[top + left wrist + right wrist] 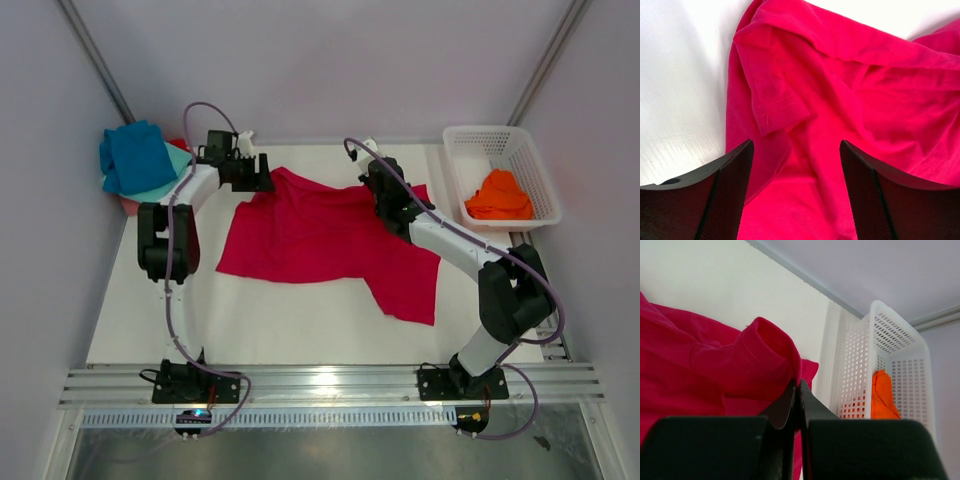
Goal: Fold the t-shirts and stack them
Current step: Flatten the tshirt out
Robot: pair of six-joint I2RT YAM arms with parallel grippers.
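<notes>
White arms (198,186) with black joints trail grey-purple cables (172,305), ending in black fingers (732,200) with fine mesh texture.

**A:** What does everything stand on?

**B:** A white table (300,330) with a matte top. It fills the middle of the overhead view.

**A:** And around it?

**B:** Plain pale grey panels: a back wall (330,60), a left wall (40,250) and a right wall (605,150). A thin left pole (95,60) slants up from the table's far left corner, and a right pole (548,60) from its far right corner.

**A:** The near edge?

**B:** A ribbed aluminium rail (330,383) runs along it, with a bright glare at mid-length. Below the rail lies a dull grey surface (320,455).

**A:** The light?

**B:** Even and soft, with faint shadows.
</notes>
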